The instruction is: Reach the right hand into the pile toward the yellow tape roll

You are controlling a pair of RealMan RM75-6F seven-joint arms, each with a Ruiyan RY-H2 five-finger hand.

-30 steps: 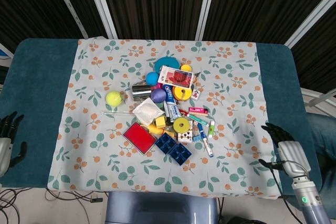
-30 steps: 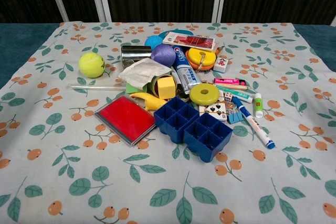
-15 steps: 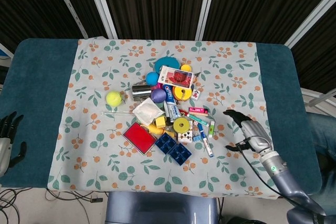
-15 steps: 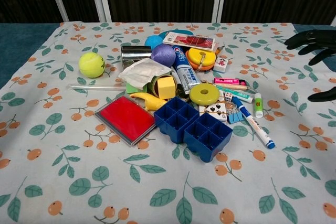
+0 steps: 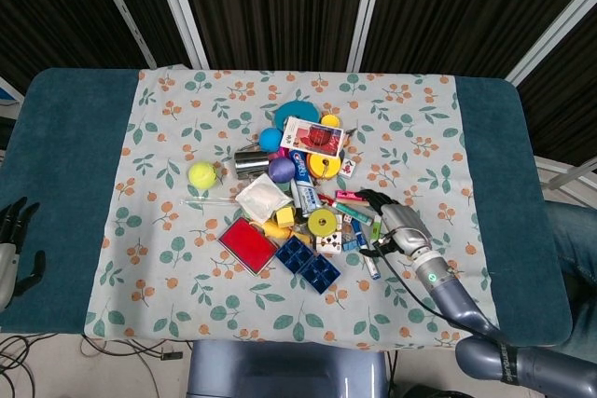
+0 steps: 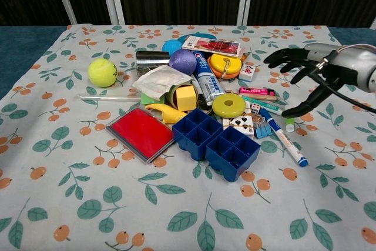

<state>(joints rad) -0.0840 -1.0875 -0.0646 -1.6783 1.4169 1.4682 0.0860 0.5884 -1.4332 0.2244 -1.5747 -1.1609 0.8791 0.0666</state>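
Two robot hands show at this moment. Right robot hand (image 6: 305,72) hovers over the right edge of the pile, dark fingers (image 6: 281,57) spread wide and pointing toward the clutter, thumb angled down toward the green-capped glue stick (image 6: 289,123); nothing is held. From the head view the same right robot hand (image 5: 390,216) sits just right of the markers and pens, arm trailing off to the lower right. Left robot hand (image 5: 11,235) rests at the far left edge of the counter (image 5: 65,137), well apart from the pile, fingers apart and holding nothing. Yellow tape roll (image 6: 228,105) lies flat near the middle-right of the pile, on the floral cloth (image 6: 88,204), close to the blue compartment tray (image 6: 214,143) at its near side and just beside the playing cards (image 6: 239,122); head view places it (image 5: 322,223) left of the right robot hand, with pens between. A blue-capped marker (image 6: 284,138) lies diagonally below the hand. Red flat case (image 6: 141,133) sits left of the tray; tennis ball (image 6: 102,72) stands apart at far left; purple ball (image 6: 183,61) and toothpaste tube (image 6: 205,74) lie farther back.
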